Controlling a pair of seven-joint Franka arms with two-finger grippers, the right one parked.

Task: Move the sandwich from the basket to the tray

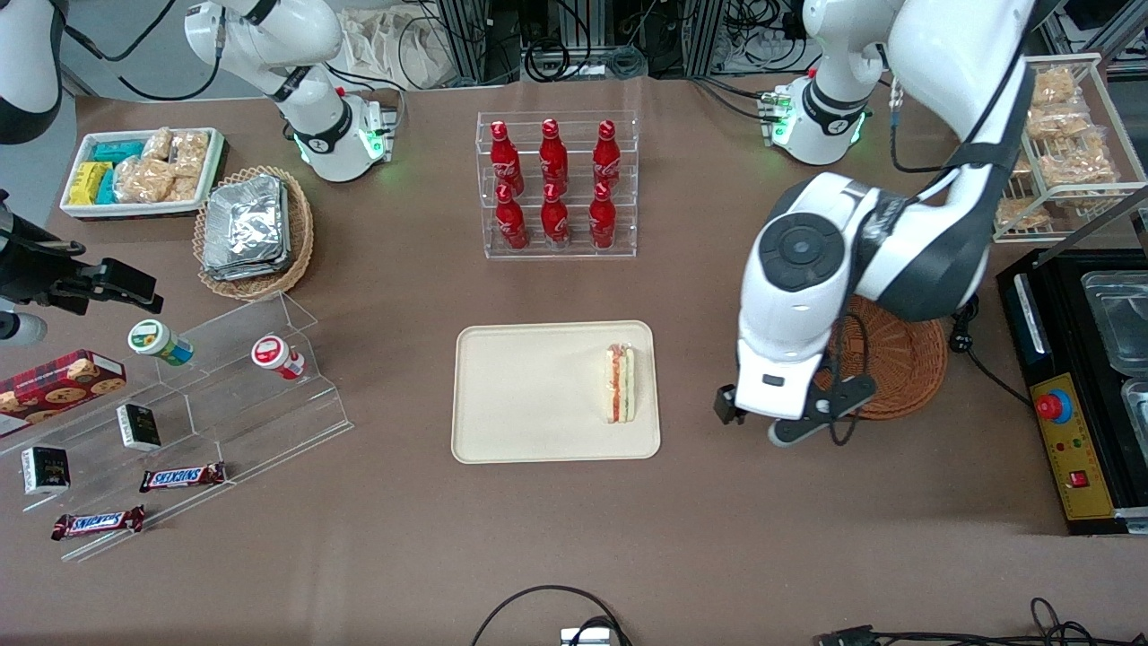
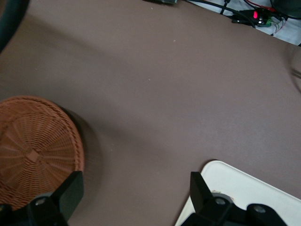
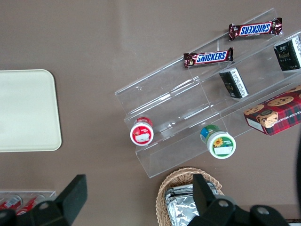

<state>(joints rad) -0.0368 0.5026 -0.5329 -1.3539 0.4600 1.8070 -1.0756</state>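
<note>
Two black fingers [image 2: 61, 195] of the gripper [image 2: 134, 197] stand wide apart with nothing between them, so it is open and empty. It hangs above bare brown desk [image 2: 160, 84], in the gap between the basket [image 2: 33, 146] and the tray [image 2: 244, 188], touching neither. In the front view the gripper [image 1: 780, 431] is mostly hidden under the white wrist housing, high above the desk beside the basket [image 1: 901, 359].

One sandwich [image 1: 620, 384] already lies on the tray [image 1: 538, 395], resting on its side near the tray edge that faces the working arm, its red and green filling edge visible. The basket shows only woven wicker, with nothing in it as far as can be seen, though the arm covers part of it in the front view.

Judging by this, the placing looks done and the step in hand is the retreat. To do it well, the arm can travel sideways without rising first, as the fingers already clear the tray rim and the basket wall alike. No dip toward the tray is wanted, since a brush against the rim could slide the tray or tip the sandwich. The fingers can remain spread; closing them serves nothing here.
</note>
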